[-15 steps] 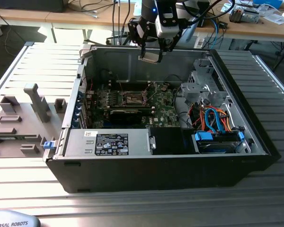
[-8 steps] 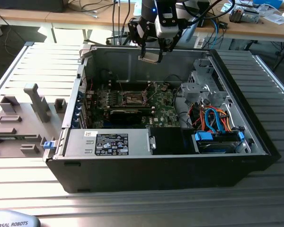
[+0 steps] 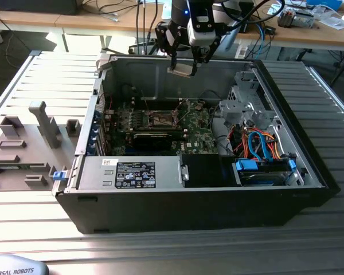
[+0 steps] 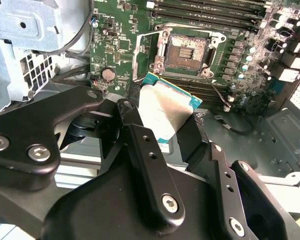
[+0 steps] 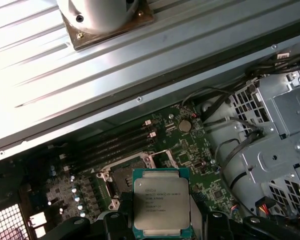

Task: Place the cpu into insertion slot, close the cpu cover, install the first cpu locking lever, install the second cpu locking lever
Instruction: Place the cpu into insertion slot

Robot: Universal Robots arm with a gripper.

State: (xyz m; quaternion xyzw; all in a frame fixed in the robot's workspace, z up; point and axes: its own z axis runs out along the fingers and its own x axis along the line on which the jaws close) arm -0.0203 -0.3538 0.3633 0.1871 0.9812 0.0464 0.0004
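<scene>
While the black two-fingered gripper point(image 3: 185, 62) hangs inside the open grey metal computer case point(image 3: 137, 74), jaws clenched on the flat square silver-topped cpu point(image 5: 161, 200), the chip sits off to one side of the empty insertion slot point(image 4: 187, 50), not yet lined up for seating.

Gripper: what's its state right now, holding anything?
Gripper: jaws shut on the cpu, held clear of the empty socket.

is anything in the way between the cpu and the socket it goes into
Nothing visible. The gripper holds the cpu in the air above the motherboard, and in the second wrist view the socket lies open and bare.
</scene>
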